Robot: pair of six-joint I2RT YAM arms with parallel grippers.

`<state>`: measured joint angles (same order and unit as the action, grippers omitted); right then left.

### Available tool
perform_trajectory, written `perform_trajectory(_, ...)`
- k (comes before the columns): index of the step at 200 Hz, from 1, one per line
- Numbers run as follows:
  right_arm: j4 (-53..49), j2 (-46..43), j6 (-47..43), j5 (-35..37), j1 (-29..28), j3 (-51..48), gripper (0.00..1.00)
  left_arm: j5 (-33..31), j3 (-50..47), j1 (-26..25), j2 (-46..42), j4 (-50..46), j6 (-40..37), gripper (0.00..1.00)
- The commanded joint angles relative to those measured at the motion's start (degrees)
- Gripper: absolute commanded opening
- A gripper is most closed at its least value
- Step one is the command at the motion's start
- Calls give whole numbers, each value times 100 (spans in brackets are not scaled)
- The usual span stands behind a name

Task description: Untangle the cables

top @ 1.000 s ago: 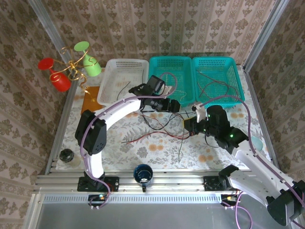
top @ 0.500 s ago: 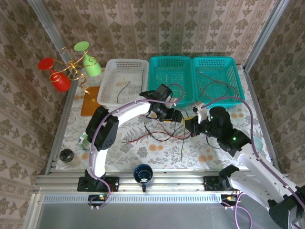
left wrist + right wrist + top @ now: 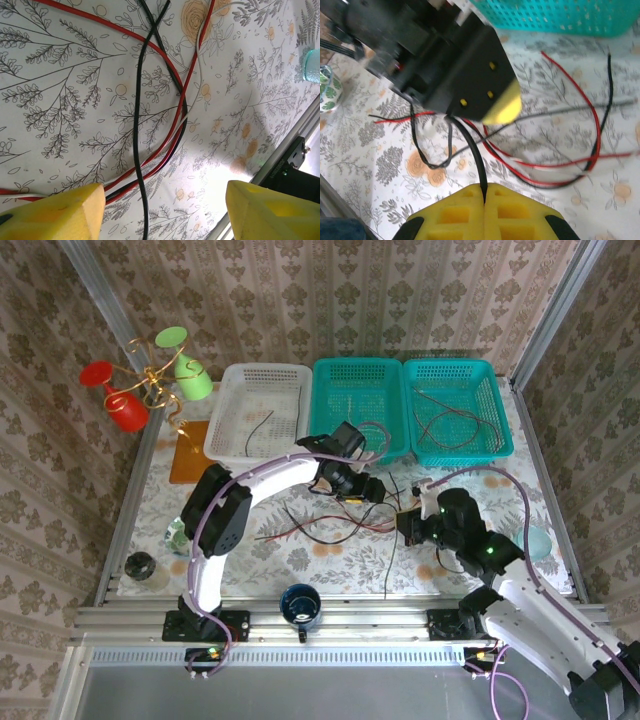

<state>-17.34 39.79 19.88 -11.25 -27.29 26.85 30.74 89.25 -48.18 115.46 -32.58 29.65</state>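
Black over red over white in the cables point(image 3: 182, 102) pile mid-table, so could easily cinch the knot yanking with the right gripper point(image 3: 484, 197), clamped shut on one black cable point(image 3: 472, 155); left gripper point(image 3: 162, 210) wide open, empty, just above the crossings. Could also knock grippers together, being so near. Open table point(image 3: 270, 562) leftward, tight by baskets point(image 3: 357, 363) behind and mug point(image 3: 299, 602) in front.

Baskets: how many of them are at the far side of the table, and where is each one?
3, in one row: the white basket on the left, the middle teal basket beside it, and the right teal basket. None seems hidden.
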Motion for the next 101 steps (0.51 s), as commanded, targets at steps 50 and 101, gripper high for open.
perform_trajectory(50, -674, -635, 1259, 396, -39, -702, 0, -591, 265, -327, 375, -527, -159, 65)
perform_trajectory(101, -589, -623, 1242, 413, -31, -820, 0, -754, 397, -390, 591, -415, -40, 60)
